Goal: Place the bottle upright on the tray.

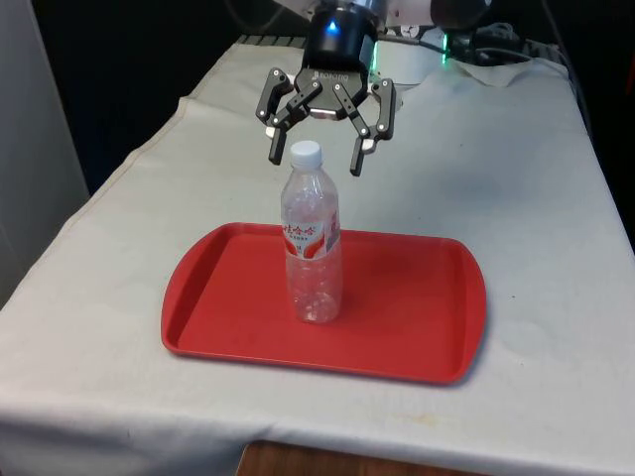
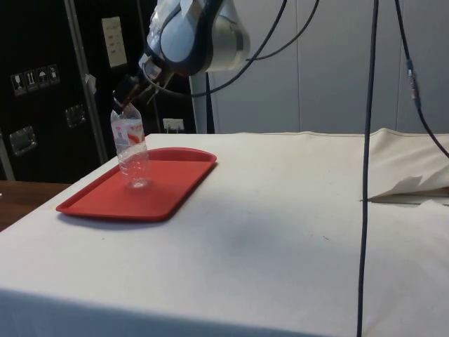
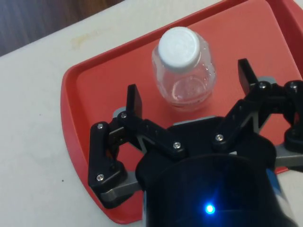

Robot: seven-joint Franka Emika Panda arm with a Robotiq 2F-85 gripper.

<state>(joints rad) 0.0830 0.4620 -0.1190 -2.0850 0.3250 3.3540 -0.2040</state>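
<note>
front view, from its left to its right: the white-clothed counter runs bare up to the flat red plastic tray, and on the tray's left half stands the clear plastic water bottle with a white cap and red label, upright on its base. the black two-finger claw hangs right over it, fingers spread wide, one on each side of the cap and clear of it, gripping nothing. to the right the tray is bare, then cloth again.

the side view has the bottle standing on the tray with the claw close above the cap. the wrist view looks down on the cap, the bottle just beyond the parted fingertips.

by my reading the placing looks done and the risk now is in the retreat. the bottle seems nearly empty and tall, so it would tip easily. a sideways drift before rising, or a finger catching the cap, could knock it flat. a straight lift away would avoid that.
</note>
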